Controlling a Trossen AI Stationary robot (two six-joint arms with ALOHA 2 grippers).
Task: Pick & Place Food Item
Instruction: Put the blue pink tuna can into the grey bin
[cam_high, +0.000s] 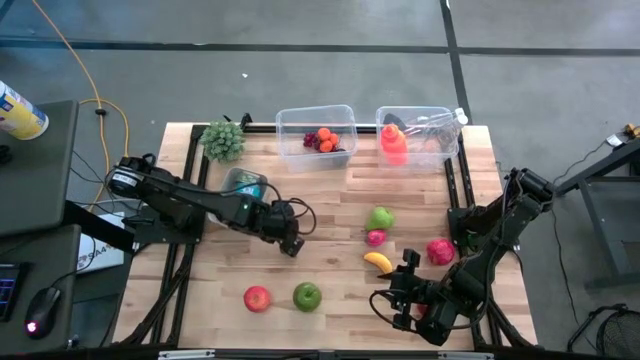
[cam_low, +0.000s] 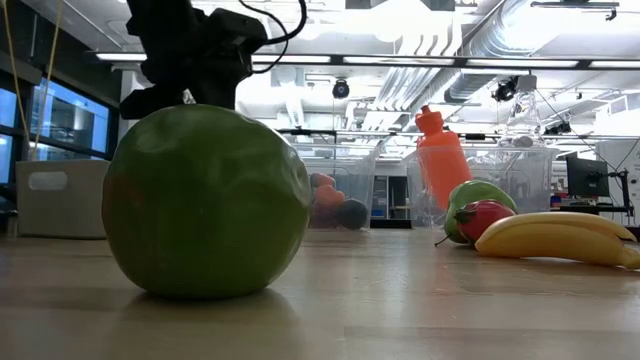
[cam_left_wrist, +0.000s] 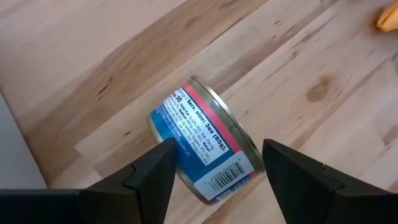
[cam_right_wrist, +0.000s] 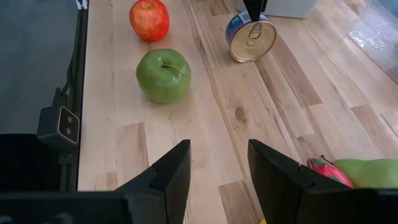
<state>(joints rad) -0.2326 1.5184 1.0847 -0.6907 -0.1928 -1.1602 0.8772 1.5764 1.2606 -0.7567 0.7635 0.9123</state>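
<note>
Currently the left gripper (cam_high: 291, 243) hangs over the middle of the wooden table (cam_high: 330, 195), fingers closed on either side of a small tin can (cam_left_wrist: 205, 146), holding it. In the right wrist view, the can (cam_right_wrist: 251, 38) is held on its side above the boards, pull-tab lid facing the right arm. The right gripper (cam_high: 397, 297) sits near the table's near right edge, fingers parted and holding nothing. A green apple (cam_high: 307, 295) and a red apple (cam_high: 257, 298) rest near the front edge. A banana (cam_high: 377, 262) lies just beside the right gripper. Two clear bins (cam_high: 316, 137) stand along the far edge.
</note>
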